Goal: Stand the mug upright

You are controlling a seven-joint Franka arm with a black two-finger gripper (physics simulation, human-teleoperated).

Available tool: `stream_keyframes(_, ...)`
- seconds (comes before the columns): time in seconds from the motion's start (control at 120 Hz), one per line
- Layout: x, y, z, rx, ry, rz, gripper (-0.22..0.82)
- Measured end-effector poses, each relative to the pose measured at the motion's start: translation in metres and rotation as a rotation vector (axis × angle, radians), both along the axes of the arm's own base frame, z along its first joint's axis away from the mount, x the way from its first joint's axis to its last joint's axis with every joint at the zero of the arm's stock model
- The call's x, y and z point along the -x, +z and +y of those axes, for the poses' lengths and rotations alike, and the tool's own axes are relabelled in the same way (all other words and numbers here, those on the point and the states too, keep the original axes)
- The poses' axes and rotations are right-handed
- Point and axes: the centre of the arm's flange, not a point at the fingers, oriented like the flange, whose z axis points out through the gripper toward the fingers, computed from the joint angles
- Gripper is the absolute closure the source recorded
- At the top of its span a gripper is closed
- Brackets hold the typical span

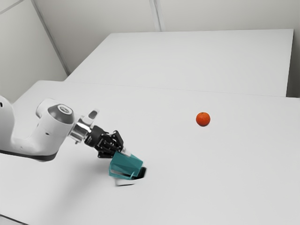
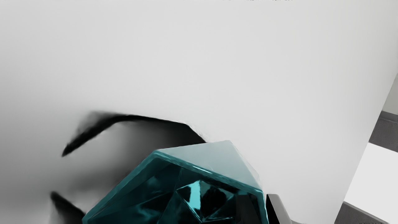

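Mug, teal and faceted, is held by its rim, with its wall pinched between the fingers. One finger is seen inside the mouth and the other against the outside of the same wall, so that only the thickness of the wall is left between them. The mouth is turned back toward the hand, and the faceted inside is lit in bright and dark patches. The body is tilted rather than upright, and is set just below the fingertips, out on the exterior view's right of them. Whether the base is touched by the tabletop cannot be told. Close by the mug, just past the fingers, dark shadows are cast on the white surface. Behind the fingers, the arm is extended from the exterior view's left, with the hand slanted downward. Well apart from the fingers, toward the exterior view's right and farther from that camera, an orange is seen on the tabletop. Farthest out, pale walls are seen.
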Motion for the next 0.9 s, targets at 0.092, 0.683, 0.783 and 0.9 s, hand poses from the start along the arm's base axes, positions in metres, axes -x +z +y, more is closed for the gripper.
stream_keyframes(0.092,-0.001,0.009,0.0,-0.001,-0.005,-0.023,0.76)
stream_keyframes(0.683,-0.027,0.058,0.009,-0.433,-0.287,-0.229,0.78)
stream_keyframes(0.783,-0.033,0.065,0.005,-0.531,-0.36,-0.254,0.78)
stream_keyframes(0.9,-0.034,0.067,0.001,-0.618,-0.419,-0.259,0.78)
